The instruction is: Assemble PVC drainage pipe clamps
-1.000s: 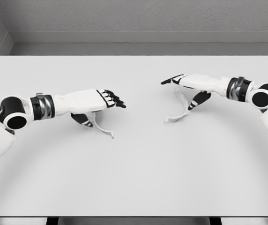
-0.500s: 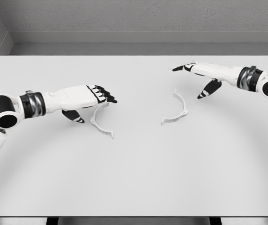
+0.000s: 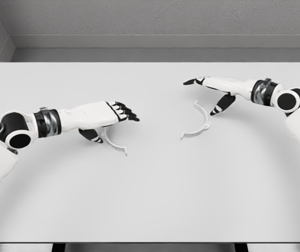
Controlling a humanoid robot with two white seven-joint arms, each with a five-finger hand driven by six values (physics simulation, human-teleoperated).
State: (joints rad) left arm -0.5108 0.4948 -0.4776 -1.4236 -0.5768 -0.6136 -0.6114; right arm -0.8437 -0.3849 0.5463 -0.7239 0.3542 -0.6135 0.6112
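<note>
Two thin white curved clamp halves lie on the white table [image 3: 150, 199]. The left clamp half [image 3: 119, 148] lies partly under my left hand [image 3: 116, 126], which hovers over it, fingers stretched out to the right and thumb down beside the arc. The right clamp half [image 3: 203, 124] lies in full view near the table's middle right. My right hand [image 3: 199, 97] is just above and behind it, fingers pointing left, thumb hanging down near the arc's upper end. Both hands are open and hold nothing.
The table's far edge is separated from a grey wall [image 3: 155, 21] by a strip of floor, and its near edge runs along the bottom of the view. Nothing else is on the table.
My left hand has shifted right and down, covering more of the left clamp half. My right hand has moved left and lower, closer to the right clamp half. Neither clamp half has moved in the last half second.
</note>
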